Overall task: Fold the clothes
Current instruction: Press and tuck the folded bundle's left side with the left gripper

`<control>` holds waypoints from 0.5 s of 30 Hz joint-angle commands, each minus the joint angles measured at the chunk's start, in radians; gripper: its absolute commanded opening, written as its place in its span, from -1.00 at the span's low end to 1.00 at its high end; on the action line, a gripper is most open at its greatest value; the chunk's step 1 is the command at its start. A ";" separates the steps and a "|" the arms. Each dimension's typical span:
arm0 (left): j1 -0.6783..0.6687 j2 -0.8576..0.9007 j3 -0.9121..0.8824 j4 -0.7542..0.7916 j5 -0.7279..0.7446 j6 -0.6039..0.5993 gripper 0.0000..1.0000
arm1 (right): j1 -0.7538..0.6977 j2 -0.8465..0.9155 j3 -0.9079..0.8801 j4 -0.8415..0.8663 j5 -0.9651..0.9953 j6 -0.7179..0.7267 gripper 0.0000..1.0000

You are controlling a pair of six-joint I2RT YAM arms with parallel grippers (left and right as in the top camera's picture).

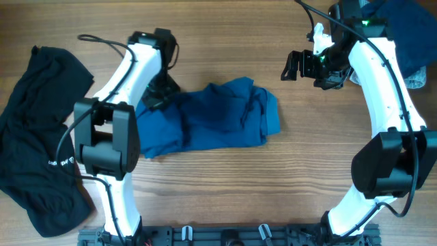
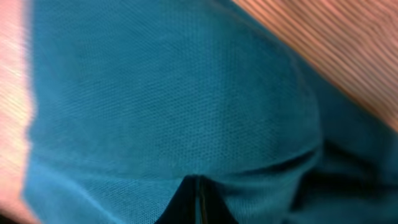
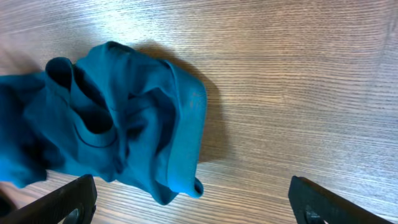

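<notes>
The teal-blue shirt [image 1: 205,121] lies crumpled in the middle of the table, bunched into folds at its right end. My left gripper [image 1: 153,100] is down on the shirt's upper left edge. In the left wrist view teal cloth [image 2: 174,106] fills the frame and the left gripper [image 2: 200,200] is shut, its dark fingers pressed together on a pinch of the shirt. My right gripper [image 1: 295,66] hangs open over bare table to the right of the shirt. In its wrist view the shirt's [image 3: 124,124] bunched end lies ahead of the wide-apart fingers [image 3: 68,202]. A black garment [image 1: 34,143] with small white lettering lies at the far left.
A navy and pale-denim heap [image 1: 403,34] sits at the table's back right corner, behind the right arm. Bare wooden table [image 1: 259,184] runs along the front between the two arm bases.
</notes>
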 commanded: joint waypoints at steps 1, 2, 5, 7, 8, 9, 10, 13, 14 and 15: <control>-0.077 0.013 -0.090 0.070 0.129 0.002 -0.89 | 0.004 -0.008 0.016 -0.002 -0.002 0.004 0.99; -0.103 0.013 -0.123 0.092 0.146 0.001 -0.89 | 0.004 -0.008 0.016 -0.002 -0.002 0.003 0.99; -0.170 0.013 -0.166 0.102 0.149 0.002 -0.92 | 0.004 -0.008 0.016 -0.005 -0.002 0.003 0.99; -0.193 0.003 -0.163 0.102 0.134 0.003 -0.92 | 0.004 -0.008 0.016 -0.006 -0.002 0.003 0.99; -0.193 -0.006 -0.161 0.099 0.123 0.007 -0.92 | 0.004 -0.008 0.016 -0.006 -0.002 0.003 0.99; -0.190 -0.030 -0.152 0.090 0.113 0.043 -0.92 | 0.004 -0.008 0.016 -0.008 -0.002 0.003 0.99; -0.187 -0.050 -0.143 0.075 0.110 0.053 -0.92 | 0.004 -0.008 0.016 -0.010 -0.002 0.003 1.00; -0.180 -0.156 -0.132 0.029 0.081 0.054 -0.92 | 0.004 -0.008 0.016 -0.009 -0.002 0.004 0.99; -0.178 -0.190 -0.132 0.016 0.059 0.054 -0.89 | 0.004 -0.008 0.016 -0.008 -0.002 0.004 1.00; -0.175 -0.224 -0.132 0.003 0.034 0.053 -0.87 | 0.004 -0.008 0.016 -0.008 -0.002 0.003 1.00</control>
